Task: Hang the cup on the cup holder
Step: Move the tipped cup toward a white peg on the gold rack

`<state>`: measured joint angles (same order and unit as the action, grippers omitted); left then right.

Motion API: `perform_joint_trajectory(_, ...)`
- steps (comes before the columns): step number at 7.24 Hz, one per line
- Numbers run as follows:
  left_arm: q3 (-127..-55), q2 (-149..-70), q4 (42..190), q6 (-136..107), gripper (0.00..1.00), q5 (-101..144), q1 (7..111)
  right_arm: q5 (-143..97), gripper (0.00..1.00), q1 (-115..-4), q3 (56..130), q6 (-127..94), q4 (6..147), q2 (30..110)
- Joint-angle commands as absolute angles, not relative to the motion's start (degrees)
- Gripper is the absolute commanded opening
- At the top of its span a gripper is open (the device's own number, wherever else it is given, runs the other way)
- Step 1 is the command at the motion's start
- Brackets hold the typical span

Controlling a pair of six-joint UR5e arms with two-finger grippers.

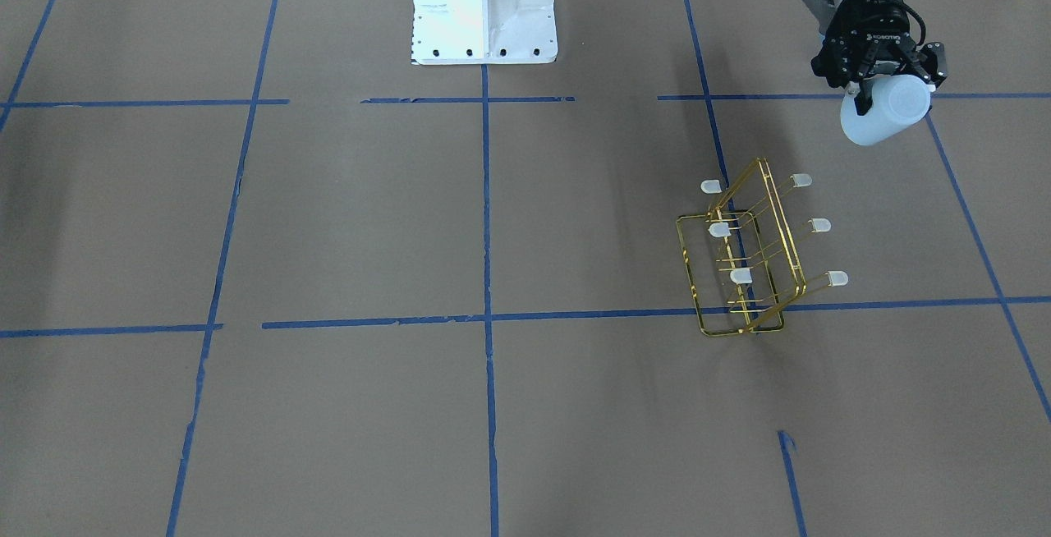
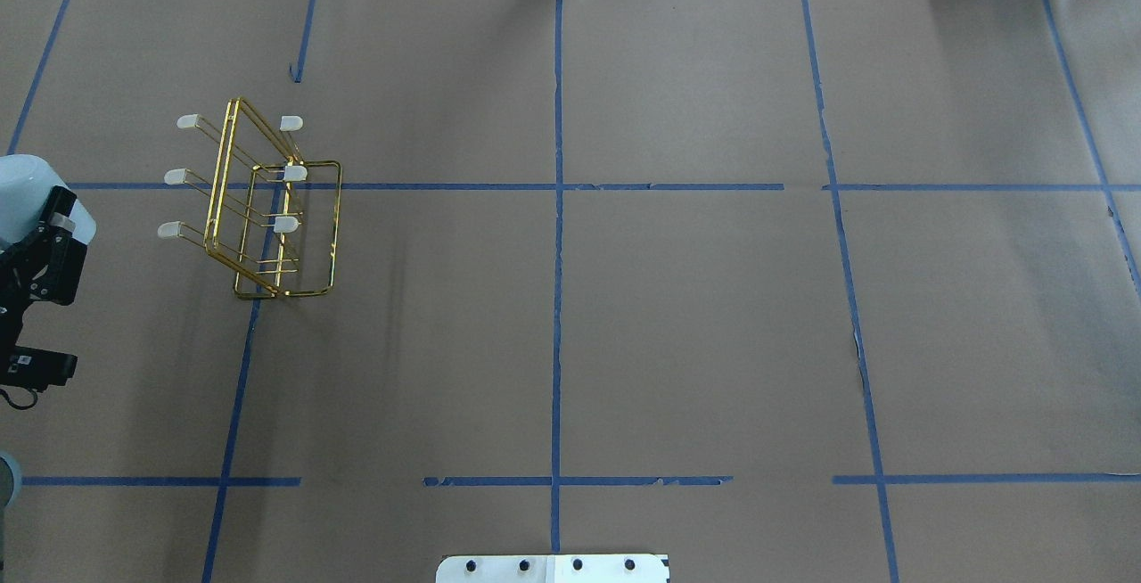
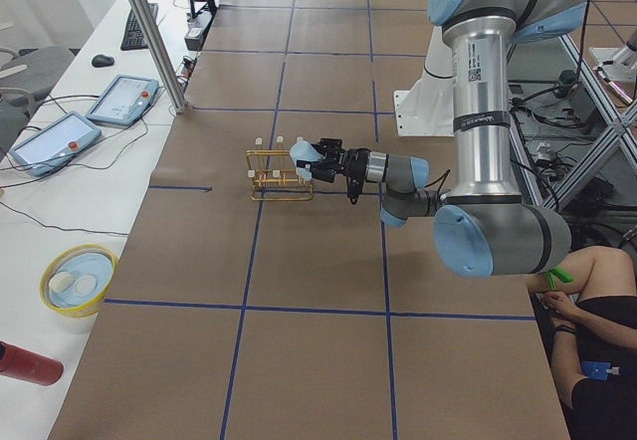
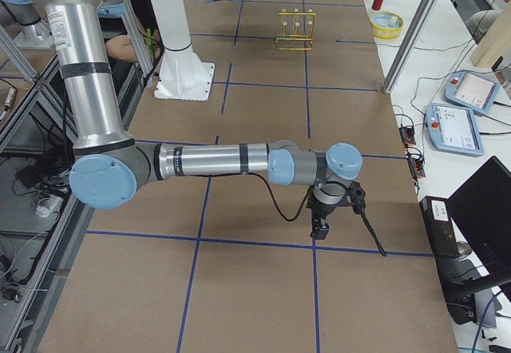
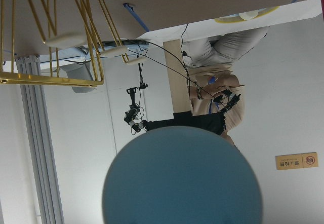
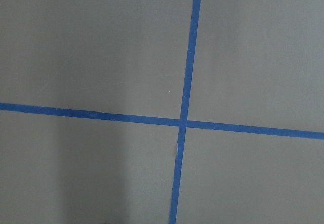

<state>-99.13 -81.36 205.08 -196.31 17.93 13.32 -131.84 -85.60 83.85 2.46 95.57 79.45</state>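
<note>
- Cup holder [image 1: 743, 258], where do you have it?
- Standing upright on the brown table [image 1: 328, 217], straddling a blue tape line [image 1: 575, 317], on the robot's left half. It's a gold wire frame with six prongs and whitish caps, three pointing each way.
- Cup [image 1: 885, 116]?
- Off the table, tipped over on its side. It's near the cup holder but apart from it, further out to the robot's left and a bit closer to the base. It touches no prong. On my left wrist feed it's a round blue blur filling the lower frame, with gold wires in the upper corner.
- Pincers?
- Left pincer [image 1: 893, 87] is clamped on the cup, a finger on either side. Right pincer [image 4: 322, 219] hangs low over the table, well apart from both. I only get it on the side camera, so I cannot tell if it's apart or together. Its own wrist feed shows just tape crossing on the table.
</note>
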Motion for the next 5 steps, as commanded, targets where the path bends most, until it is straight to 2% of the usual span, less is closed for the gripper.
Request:
perform_joint_trajectory(1,-95.6,-86.1,205.1,-196.3,0.0,16.1,13.2,-131.8,1.0,-85.5,83.8,2.5,95.5,79.5)
perform_joint_trajectory(5,-93.7,-88.2,204.3,-196.1,0.0,16.4,12.7,-131.8,1.0,-85.6,83.8,2.5,95.5,79.5)
